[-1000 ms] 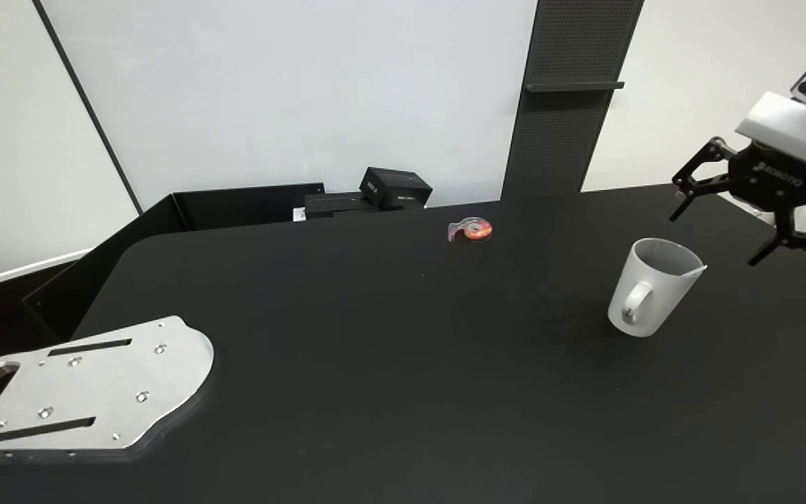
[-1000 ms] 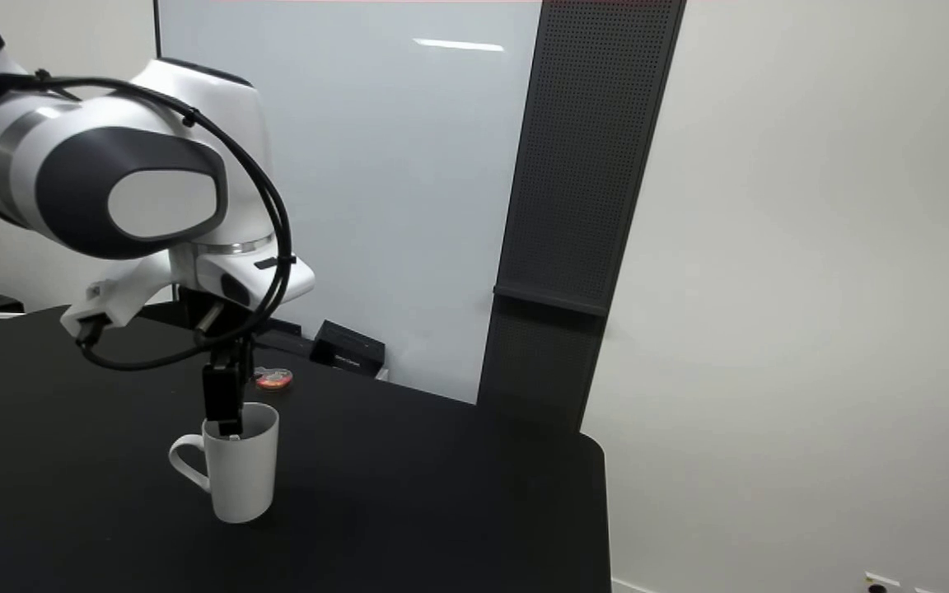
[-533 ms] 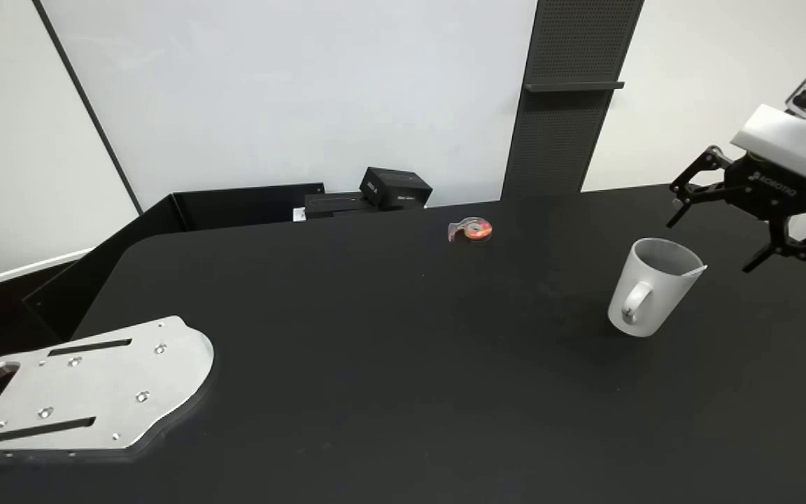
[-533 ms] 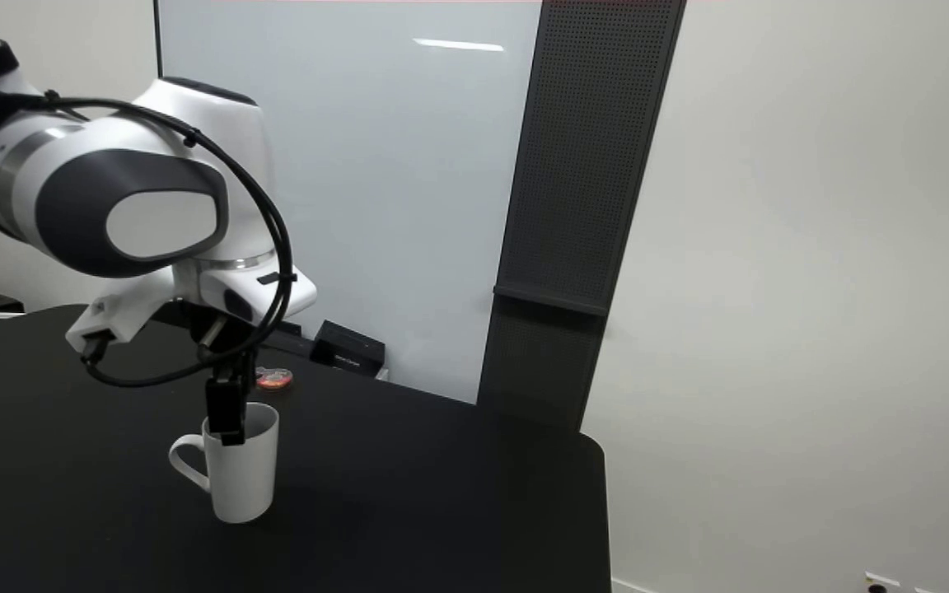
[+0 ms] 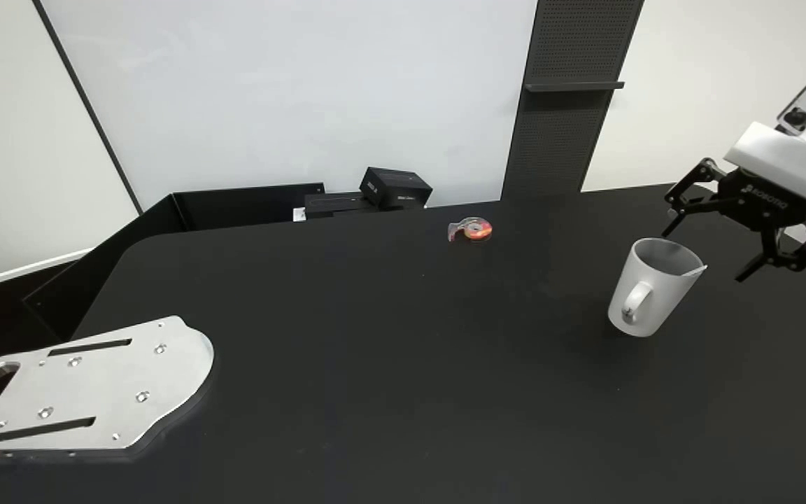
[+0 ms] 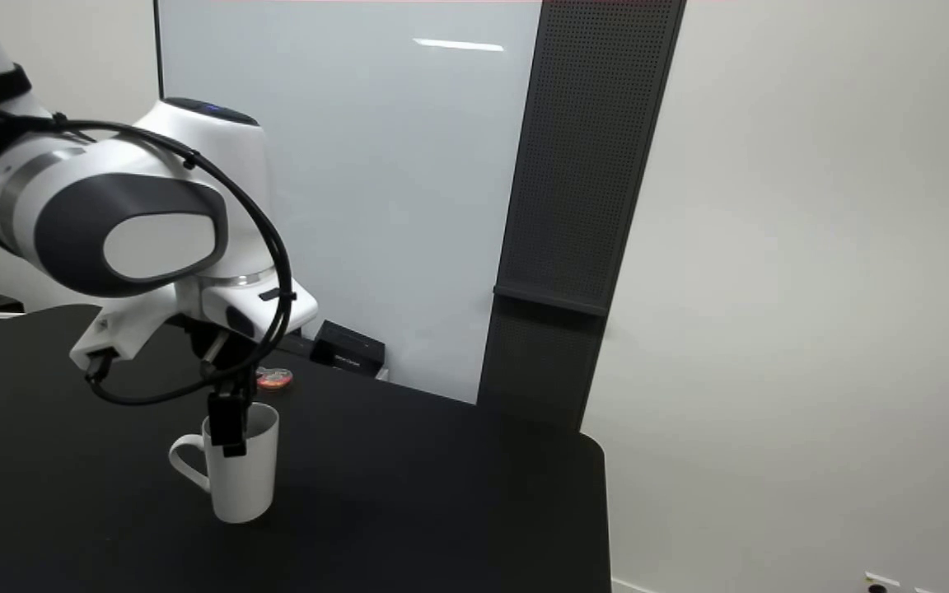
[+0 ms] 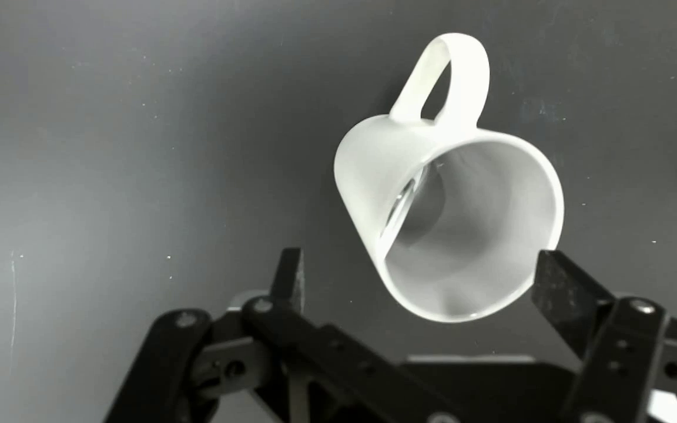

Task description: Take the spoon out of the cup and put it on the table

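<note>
The white cup (image 5: 663, 297) stands upright on the black table (image 5: 389, 350); it also shows in an exterior view (image 6: 244, 490) and the wrist view (image 7: 368, 170). The white spoon (image 5: 695, 270) leans inside the cup, its end just over the rim. In the wrist view the spoon (image 7: 399, 217) lies along the cup's left inner wall, mostly hidden. My gripper (image 5: 704, 255) is open and empty, above and behind the cup's rim there. In the wrist view my gripper (image 7: 421, 255) has its fingers wide apart, one left of the cup, the other overlapping the right rim.
A tape dispenser (image 5: 473, 229) lies on the table beyond the cup. A metal plate (image 5: 116, 385) with slots lies at the table's far left in an exterior view. Black boxes (image 5: 394, 189) stand by the back edge, before a white wall panel (image 5: 291, 91).
My gripper has moved down, staying open. The cup and spoon have not moved.
</note>
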Tool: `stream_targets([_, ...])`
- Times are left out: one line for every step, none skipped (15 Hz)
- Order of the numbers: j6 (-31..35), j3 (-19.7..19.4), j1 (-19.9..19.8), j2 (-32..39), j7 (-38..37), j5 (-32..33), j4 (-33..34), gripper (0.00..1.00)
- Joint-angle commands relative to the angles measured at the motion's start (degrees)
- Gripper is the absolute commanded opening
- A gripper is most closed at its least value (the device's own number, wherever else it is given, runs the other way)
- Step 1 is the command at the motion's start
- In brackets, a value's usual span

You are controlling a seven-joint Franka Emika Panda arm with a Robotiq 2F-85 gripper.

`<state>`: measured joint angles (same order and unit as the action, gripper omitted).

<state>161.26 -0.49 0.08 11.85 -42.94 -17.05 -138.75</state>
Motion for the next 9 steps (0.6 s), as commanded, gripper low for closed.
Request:
stream_targets([1.0,0.1,0.7,0.6,1.2,-1.7,0.4,1.0])
stream_targets([1.0,0.2,0.8,0.6,1.2,-1.7,0.4,1.0])
stream_targets([0.9,0.2,1.0,0.6,1.2,-1.5,0.4,1.0])
stream_targets([1.1,0.2,1.1,0.6,1.0,-1.6,0.4,0.75])
stream_targets([1.2,0.1,1.3,0.6,0.9,-1.4,0.3,0.74])
stream_targets([1.3,0.1,1.4,0.6,0.9,-1.4,0.3,0.67])
stream_targets([1.3,0.1,1.6,0.6,0.9,-1.3,0.3,0.6])
stream_targets([1.4,0.0,1.6,0.6,0.8,-1.3,0.4,0.52])
stream_targets([1.3,0.0,1.6,0.6,0.8,-1.4,0.4,0.45])
